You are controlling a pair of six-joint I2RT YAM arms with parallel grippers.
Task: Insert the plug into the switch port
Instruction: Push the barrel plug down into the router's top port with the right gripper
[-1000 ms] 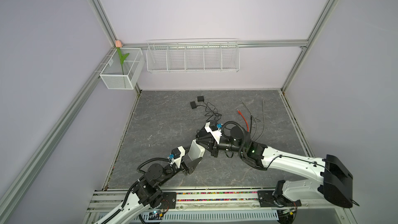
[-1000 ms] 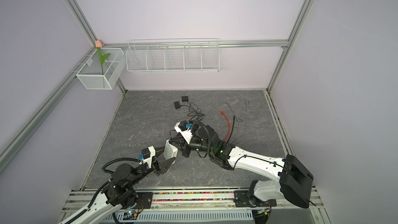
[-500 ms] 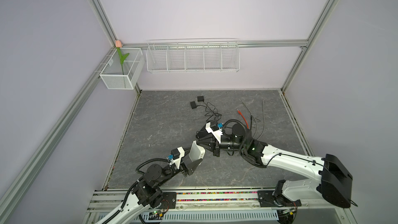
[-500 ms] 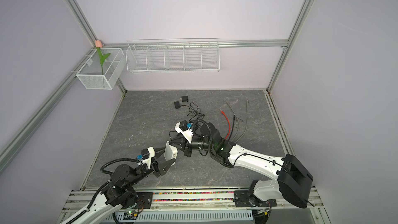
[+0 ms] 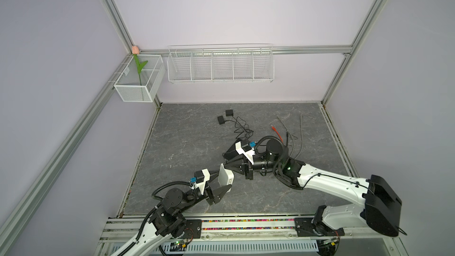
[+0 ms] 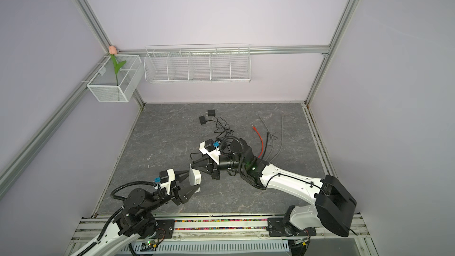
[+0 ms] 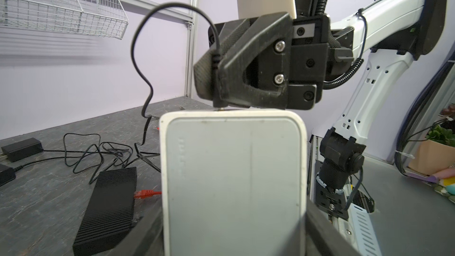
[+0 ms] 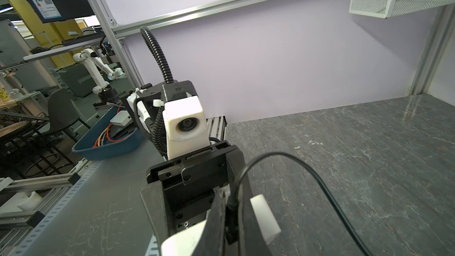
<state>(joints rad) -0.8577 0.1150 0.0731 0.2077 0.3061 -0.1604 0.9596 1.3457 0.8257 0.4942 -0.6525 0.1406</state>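
plug (image 7: 217,89) is clenched in the right gripper (image 5: 227,166), with its cable (image 7: 138,45) looping away behind. left gripper (image 6: 193,182) grasps the white switch (image 7: 234,168) by its sides and holds it up off the table (image 5: 187,144), upper edge turned toward the plug. in the left wrist view the plug tip meets that edge near its middle. the port itself is hidden, so i cannot tell whether the tip has entered or only rests on the casing. step in hand, as i read it: alignment and first contact, seating not confirmed. next move calls for a straight push along the plug's axis with the switch braced by the left arm, plus a small sideways correction if the tip is off the hole.
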